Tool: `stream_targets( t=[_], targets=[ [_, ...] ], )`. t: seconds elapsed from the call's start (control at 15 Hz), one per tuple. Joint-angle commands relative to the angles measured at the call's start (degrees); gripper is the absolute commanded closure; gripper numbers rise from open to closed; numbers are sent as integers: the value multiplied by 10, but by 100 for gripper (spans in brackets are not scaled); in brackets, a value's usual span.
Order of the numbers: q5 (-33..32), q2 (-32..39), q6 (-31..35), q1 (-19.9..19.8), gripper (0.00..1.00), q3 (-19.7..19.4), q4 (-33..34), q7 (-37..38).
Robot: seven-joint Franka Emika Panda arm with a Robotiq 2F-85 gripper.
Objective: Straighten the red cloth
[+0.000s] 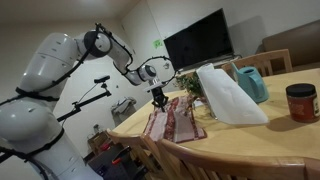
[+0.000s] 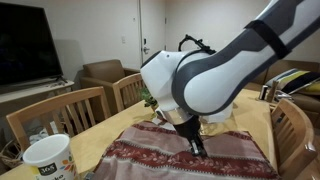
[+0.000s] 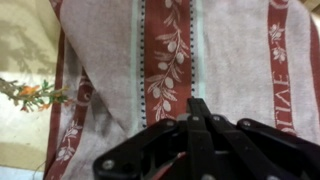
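The red cloth point(image 1: 176, 120) lies on the wooden table near its edge, red-brown with pale stripes and an olive-branch print. It looks mostly spread out, with soft wrinkles point(image 2: 165, 160). My gripper point(image 1: 158, 103) hangs just above or at the cloth's far part, pointing down. In an exterior view the fingers point(image 2: 198, 152) reach the fabric near its middle. The wrist view shows the gripper point(image 3: 198, 103) shut, its fingers pressed together over a red stripe of the cloth point(image 3: 110, 70). I see no fabric pinched between them.
A large white folded sheet point(image 1: 228, 95), a teal pitcher point(image 1: 250, 82) and a dark-lidded jar point(image 1: 300, 102) stand on the table point(image 1: 280, 135). A white mug point(image 2: 45, 160) stands near the cloth. A small plant sprig point(image 3: 35, 92) lies beside it. Wooden chairs point(image 2: 60, 115) surround the table.
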Motion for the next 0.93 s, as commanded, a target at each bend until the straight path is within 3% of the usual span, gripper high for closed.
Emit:
stream_targets(
  t=[0.0, 0.07, 0.13, 0.4, 0.87],
  targets=[
    [-35, -71, 161, -64, 100, 32, -140, 23],
    [-28, -83, 206, -72, 100, 32, -169, 19],
    [5, -106, 253, -46, 100, -7, -199, 1],
    [65, -138, 336, -50, 100, -11, -270, -36],
    [136, -130, 280, -28, 100, -5, -274, -97]
  ],
)
